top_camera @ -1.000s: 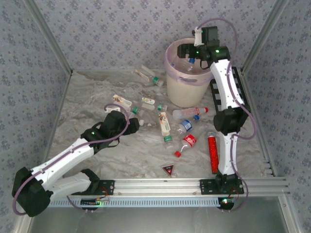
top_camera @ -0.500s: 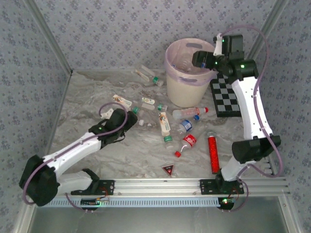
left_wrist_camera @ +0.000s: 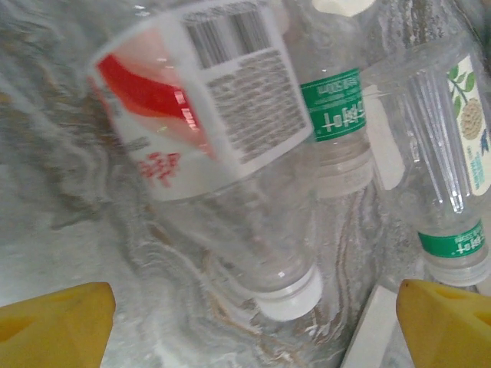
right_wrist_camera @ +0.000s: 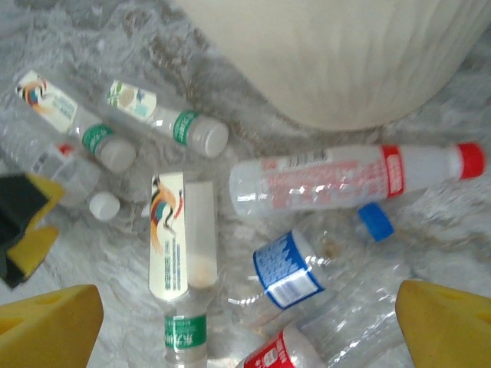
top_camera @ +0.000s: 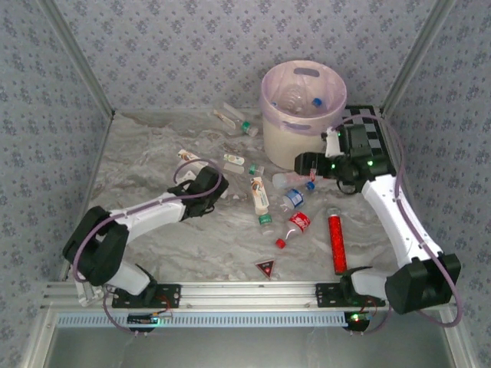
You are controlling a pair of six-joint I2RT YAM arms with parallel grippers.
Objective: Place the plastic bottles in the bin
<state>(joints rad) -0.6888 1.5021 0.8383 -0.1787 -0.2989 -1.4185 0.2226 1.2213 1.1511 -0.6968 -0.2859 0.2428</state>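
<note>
1. Bin [top_camera: 295, 146]: far middle of the marbled table [top_camera: 138, 153], pink-lined, a few clear bottles [top_camera: 295, 96] lying inside.
2. Left gripper [top_camera: 215, 186]: low over the table at the left edge of the scatter, spread wide, grasping nothing.
3. In the left wrist view, yellow fingertips [left_wrist_camera: 54, 322] on either side of a white-capped bottle [left_wrist_camera: 199, 115] with a red-and-white label; no contact visible.
4. Right gripper [top_camera: 303, 162]: just in front of the bin, released and empty, above the red-capped bottle [top_camera: 307, 178].
5. In the right wrist view, below the bin's cream wall: the red-capped bottle lying crosswise, a blue-labelled bottle [right_wrist_camera: 288, 268] beneath it, a long-labelled bottle [right_wrist_camera: 180, 245] to the left.
6. Two more bottles [top_camera: 234, 121] near the far edge, left of the bin.
7. Near right: red glittery tube [top_camera: 336, 244] and small red triangle [top_camera: 265, 267]; checkerboard [top_camera: 376, 138] beside the bin.
</note>
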